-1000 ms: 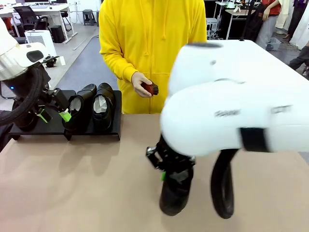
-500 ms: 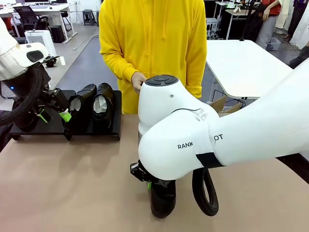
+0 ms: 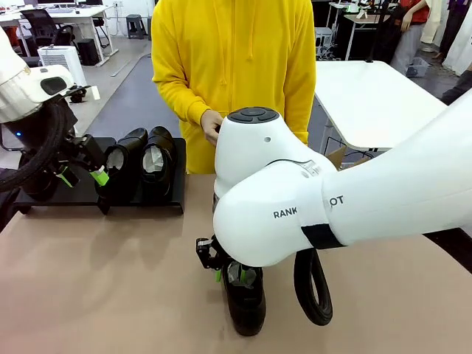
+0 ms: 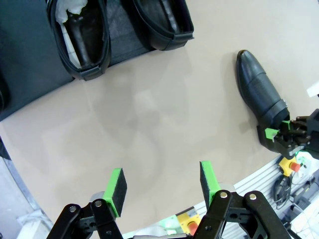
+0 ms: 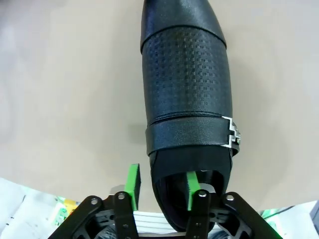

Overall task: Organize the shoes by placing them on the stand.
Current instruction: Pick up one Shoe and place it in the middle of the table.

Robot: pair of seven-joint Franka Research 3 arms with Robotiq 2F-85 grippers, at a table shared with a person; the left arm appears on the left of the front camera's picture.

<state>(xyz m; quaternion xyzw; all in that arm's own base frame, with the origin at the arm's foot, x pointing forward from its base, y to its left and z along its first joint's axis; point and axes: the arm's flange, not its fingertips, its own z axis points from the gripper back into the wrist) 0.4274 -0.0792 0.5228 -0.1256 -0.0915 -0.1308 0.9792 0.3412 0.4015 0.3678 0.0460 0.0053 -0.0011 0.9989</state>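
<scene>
- A black shoe [image 5: 187,79] lies on the tan surface [image 3: 110,280], its toe glossy, its vamp pebbled, with a strap and silver buckle across it.
- The right end effector [image 5: 162,186] straddles the shoe's side wall at the heel opening, one green pad inside, one outside; whether it pinches the leather cannot be told.
- Two more shoes [image 3: 140,166] with white paper stuffing sit on the black stand [image 3: 177,184].
- The left end effector [image 4: 162,184] hangs spread and empty, beside the stand.
</scene>
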